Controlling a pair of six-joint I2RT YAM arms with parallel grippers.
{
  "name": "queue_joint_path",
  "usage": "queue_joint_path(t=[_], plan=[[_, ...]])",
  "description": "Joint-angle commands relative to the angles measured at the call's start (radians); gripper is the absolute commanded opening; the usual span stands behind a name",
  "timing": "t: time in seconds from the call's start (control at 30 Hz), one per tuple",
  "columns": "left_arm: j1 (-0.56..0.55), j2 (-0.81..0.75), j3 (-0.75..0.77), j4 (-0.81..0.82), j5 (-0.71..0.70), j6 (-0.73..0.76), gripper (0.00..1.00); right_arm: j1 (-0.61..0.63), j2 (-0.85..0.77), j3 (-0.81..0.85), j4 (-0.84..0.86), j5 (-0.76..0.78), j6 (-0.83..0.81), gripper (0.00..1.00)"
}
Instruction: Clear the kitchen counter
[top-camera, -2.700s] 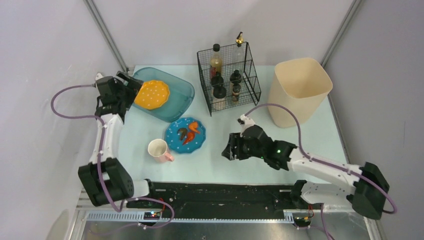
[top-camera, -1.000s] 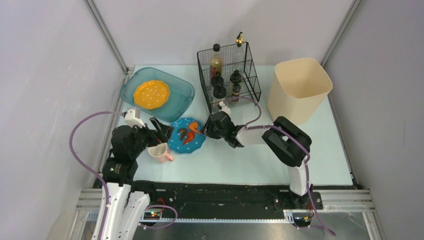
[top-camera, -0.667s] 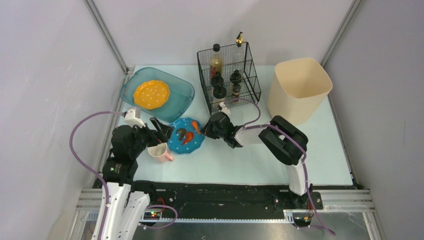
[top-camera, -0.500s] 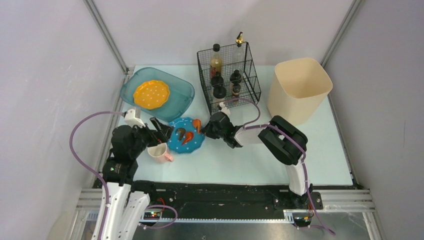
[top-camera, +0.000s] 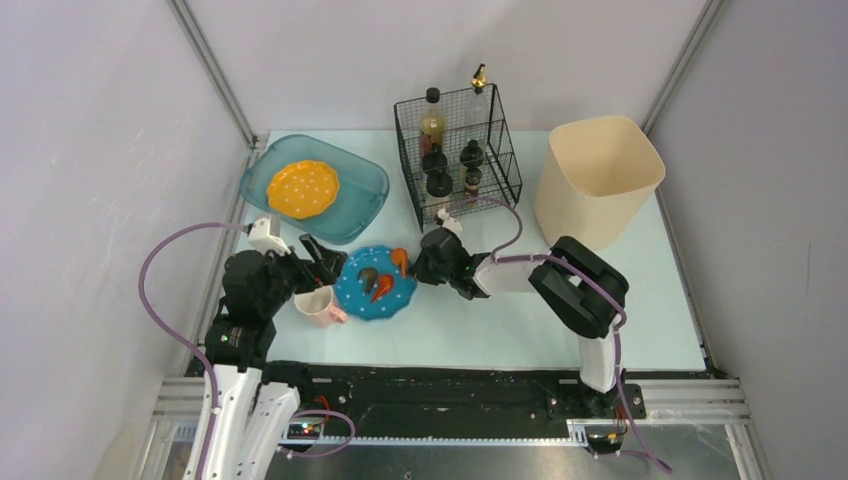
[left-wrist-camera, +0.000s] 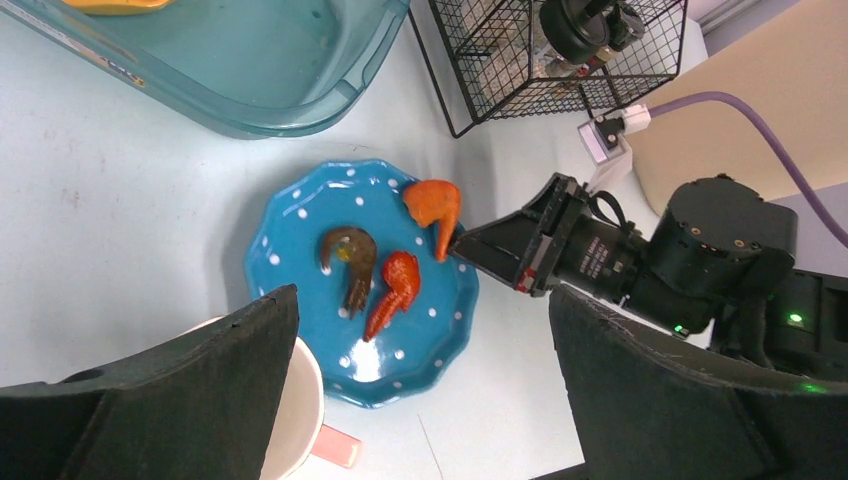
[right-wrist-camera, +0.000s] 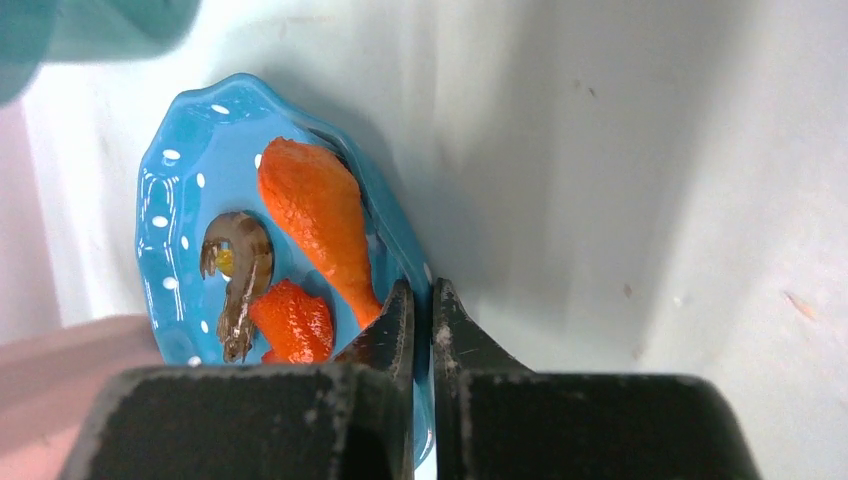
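The blue plate (top-camera: 385, 308), carrying three toy food pieces (top-camera: 383, 285), is resting left-centre on the kitchen counter (top-camera: 480, 325). The right gripper (top-camera: 419, 268) is clamping its rim, the left gripper (top-camera: 318, 262) gaping; open counter is lying in front.

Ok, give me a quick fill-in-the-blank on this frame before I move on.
1. The right gripper is shut on the blue plate's ____.
2. The blue plate carries ____ food pieces.
3. The yellow plate lies ____ the teal tub.
4. The left gripper, by the pink mug, is ____.
Missing: rim; three; inside; open.
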Motion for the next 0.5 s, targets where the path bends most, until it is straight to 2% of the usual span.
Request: queue_joint_path(t=[0.0,0.47], plan=[[-0.006,-0.006,-0.001,0.002,-0.015,0.025,1.00,0.023,-0.127,-0.009,-0.077,-0.040,-0.034,0.00],[-0.010,-0.020,-0.001,0.000,-0.023,0.023,1.00,0.001,-0.516,-0.099,-0.273,-0.114,-0.130,0.00]])
